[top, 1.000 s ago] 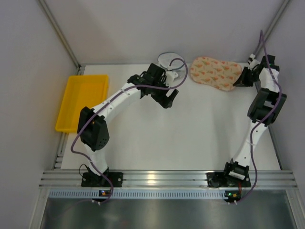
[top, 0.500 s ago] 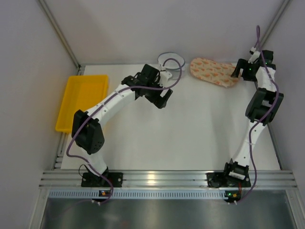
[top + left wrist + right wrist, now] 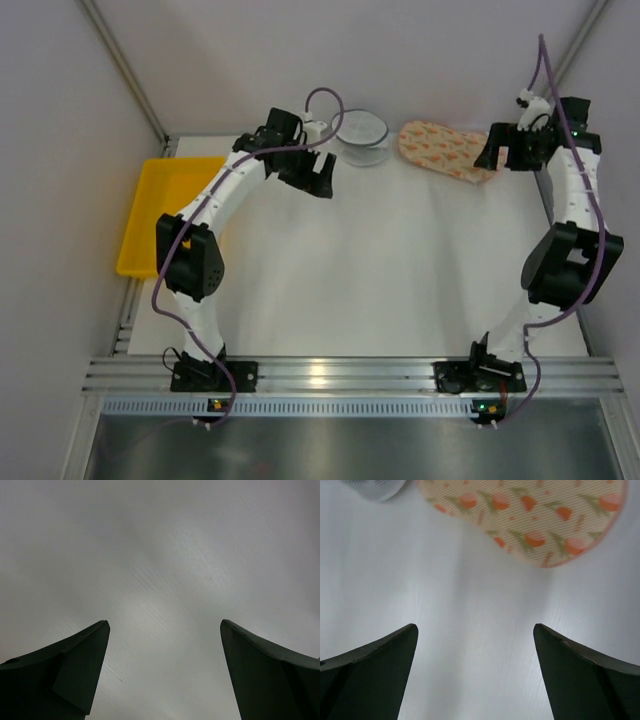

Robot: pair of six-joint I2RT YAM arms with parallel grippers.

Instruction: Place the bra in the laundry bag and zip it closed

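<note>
The laundry bag (image 3: pixel 441 149), a cream pouch with an orange flower print and pink edging, lies at the back of the table; the right wrist view shows it (image 3: pixel 530 515) beyond the fingers. My right gripper (image 3: pixel 492 153) hovers just off its right end, open, with only bare table between its fingers (image 3: pixel 475 630). My left gripper (image 3: pixel 320 178) is open too, left of the clear bowl, over bare table (image 3: pixel 165 625). The bra is out of view.
A clear round bowl (image 3: pixel 361 136) stands directly left of the laundry bag, and its edge shows in the right wrist view (image 3: pixel 375 487). A yellow plastic tray (image 3: pixel 170 205) sits off the table's left edge. Walls close in the back and both sides.
My right gripper has opened, letting go of the bag's right end, and lifted back a little. The left arm has swung left and back, away from the bowl.
</note>
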